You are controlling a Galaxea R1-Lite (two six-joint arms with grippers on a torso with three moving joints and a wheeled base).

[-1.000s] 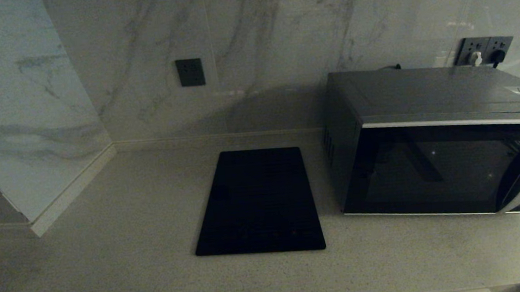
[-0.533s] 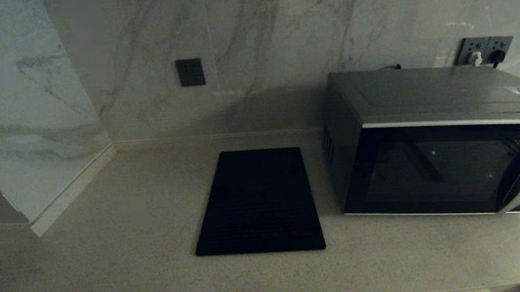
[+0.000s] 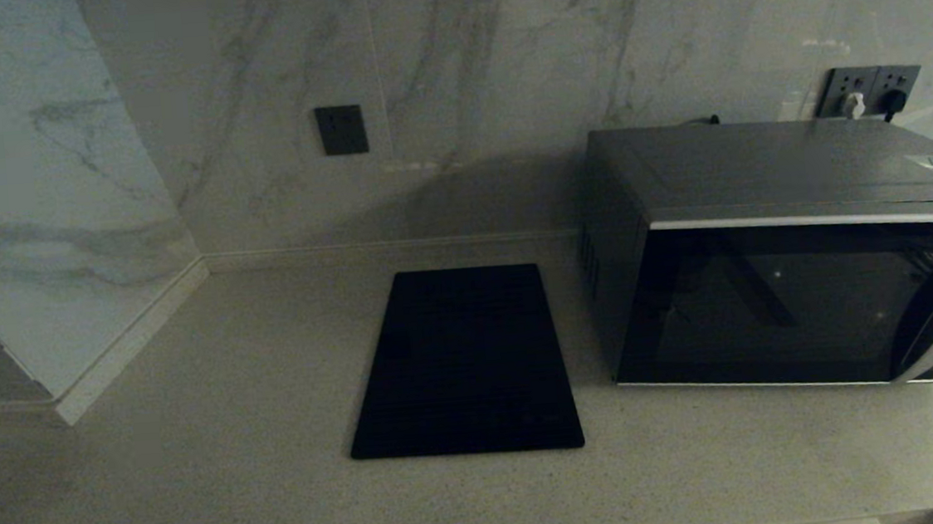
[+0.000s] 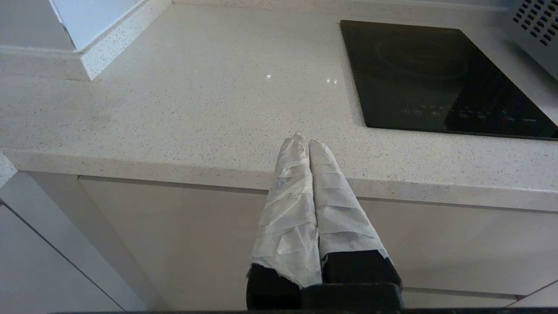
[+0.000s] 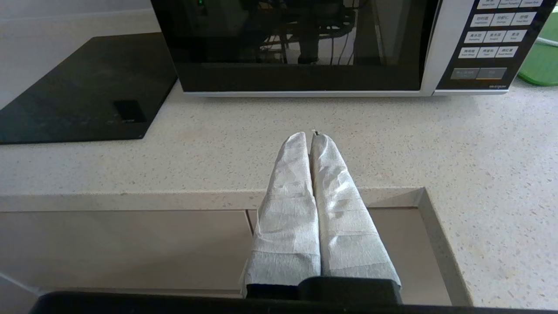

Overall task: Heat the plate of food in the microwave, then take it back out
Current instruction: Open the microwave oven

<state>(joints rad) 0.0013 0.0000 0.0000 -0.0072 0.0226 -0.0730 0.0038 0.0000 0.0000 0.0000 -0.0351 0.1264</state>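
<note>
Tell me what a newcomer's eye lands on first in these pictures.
The big silver-grey microwave with its black glass door shut dominates the right of the pale counter, and the flat black slab lies just to its left. In the wrist views, the left gripper and right gripper, both wrapped in white cloth and shut on nothing, sit low at the counter's front edge. No plate of food shows anywhere.

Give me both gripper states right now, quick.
Left gripper: closed, holding nothing, parked at the counter edge.
Right gripper: closed, holding nothing, parked before the microwave.
</note>
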